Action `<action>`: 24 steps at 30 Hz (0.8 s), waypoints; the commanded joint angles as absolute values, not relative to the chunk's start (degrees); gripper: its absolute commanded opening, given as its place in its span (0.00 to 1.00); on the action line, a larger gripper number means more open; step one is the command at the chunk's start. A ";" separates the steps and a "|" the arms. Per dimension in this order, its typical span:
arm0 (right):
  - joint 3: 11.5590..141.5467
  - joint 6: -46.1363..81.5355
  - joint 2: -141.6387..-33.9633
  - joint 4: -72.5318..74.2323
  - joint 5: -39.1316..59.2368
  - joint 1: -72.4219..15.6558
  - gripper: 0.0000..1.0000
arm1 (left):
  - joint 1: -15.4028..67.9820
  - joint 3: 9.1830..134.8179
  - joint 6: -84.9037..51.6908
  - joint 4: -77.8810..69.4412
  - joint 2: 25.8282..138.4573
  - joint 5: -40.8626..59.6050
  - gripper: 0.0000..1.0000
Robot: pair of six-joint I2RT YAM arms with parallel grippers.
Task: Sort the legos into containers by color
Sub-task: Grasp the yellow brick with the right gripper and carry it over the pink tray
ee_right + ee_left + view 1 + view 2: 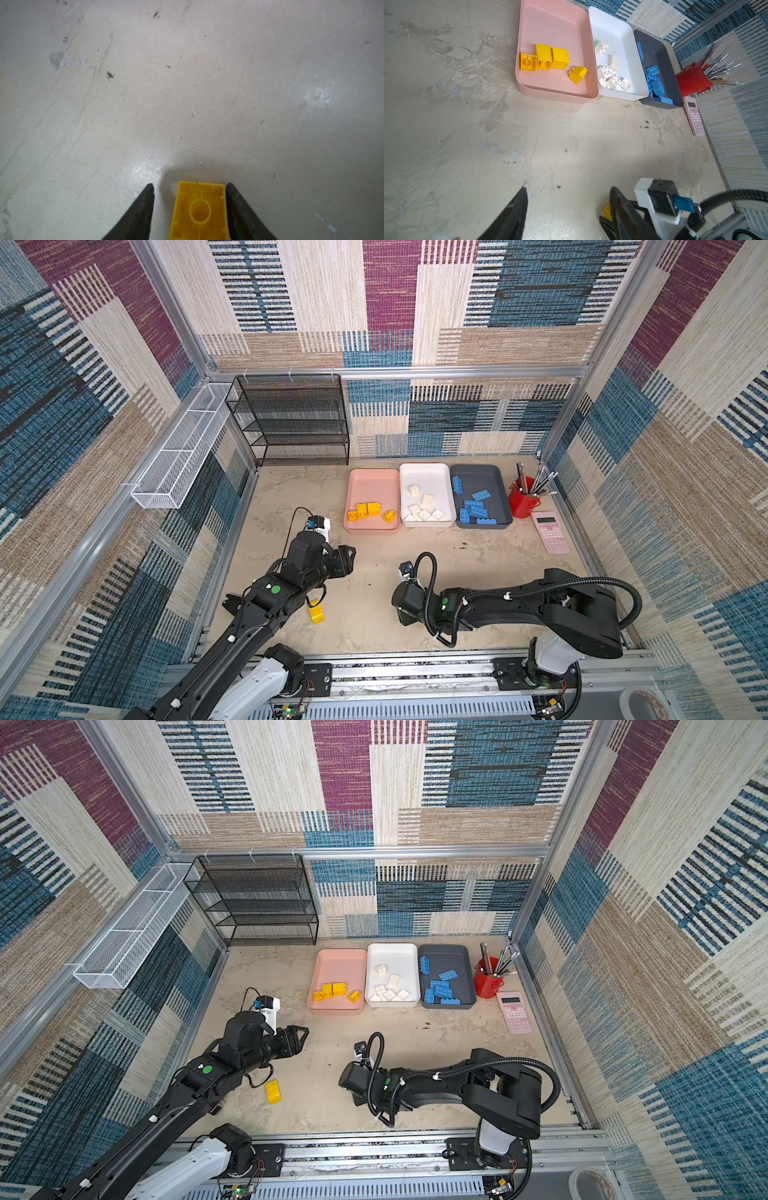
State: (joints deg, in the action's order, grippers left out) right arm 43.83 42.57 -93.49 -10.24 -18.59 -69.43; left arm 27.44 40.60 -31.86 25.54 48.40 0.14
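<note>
both top views: pink tray [372, 489] takes yellow legos [369, 510], matching colour; stray yellow brick [317, 613] on bench [415, 572] | left wrist: left hand [569, 189] spread, empty | right wrist: right hand [189, 184] spread astride yellow block [199, 212], seemingly to pinch it

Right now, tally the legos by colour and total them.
Yellow legos: 6 (4 in the pink tray, 1 loose brick on the table, another brick between the right end effector's open jaws)
White legos: 6, in the white tray
Blue legos: about 6, piled in the dark grey tray, hard to separate
Total: about 18
</note>
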 commanded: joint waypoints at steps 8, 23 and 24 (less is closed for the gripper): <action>42.28 41.09 -92.55 -12.35 -17.85 -70.22 0.50 | 27.38 40.17 -31.39 25.29 48.58 -0.54 0.64; 46.05 38.14 -87.55 -11.91 -16.34 -67.88 0.21 | 27.42 39.02 -32.92 29.76 43.06 0.00 0.63; 46.83 37.36 -87.08 -11.66 -15.69 -67.16 0.21 | 27.42 38.85 -33.05 30.31 42.45 0.00 0.63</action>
